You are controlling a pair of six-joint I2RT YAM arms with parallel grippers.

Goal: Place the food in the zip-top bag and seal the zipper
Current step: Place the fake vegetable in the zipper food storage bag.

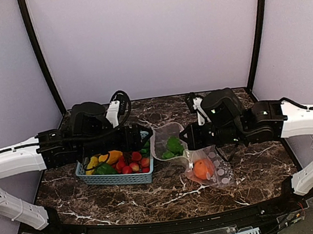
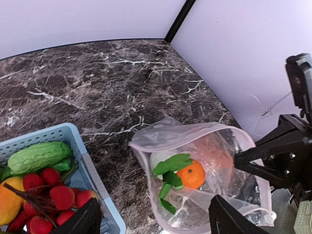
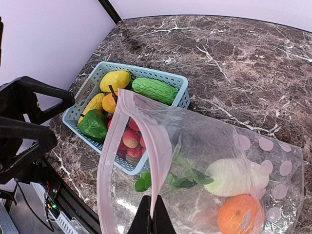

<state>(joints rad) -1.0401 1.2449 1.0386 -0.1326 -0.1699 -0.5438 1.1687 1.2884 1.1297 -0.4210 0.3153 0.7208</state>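
The zip-top bag (image 3: 214, 146) lies right of the basket, its mouth pulled up and open. My right gripper (image 3: 152, 217) is shut on its pink zipper rim (image 3: 152, 141). Inside the bag lie an orange (image 2: 191, 174), a white radish (image 3: 234, 176) and leafy greens (image 2: 170, 168). My left gripper (image 2: 156, 224) hangs open over the basket's right edge with nothing between its fingers. The rest of the food sits in the basket: a cucumber (image 2: 36, 156), strawberries (image 2: 53, 190), a yellow pepper (image 3: 115, 80) and a green pepper (image 3: 94, 124). In the top view the bag (image 1: 211, 170) lies between both arms.
The light blue lattice basket (image 1: 118, 179) stands left of centre on the dark marble table (image 1: 155, 200). Both arms lean in low over basket and bag. White walls with black corner posts (image 1: 40, 57) close in the back and sides.
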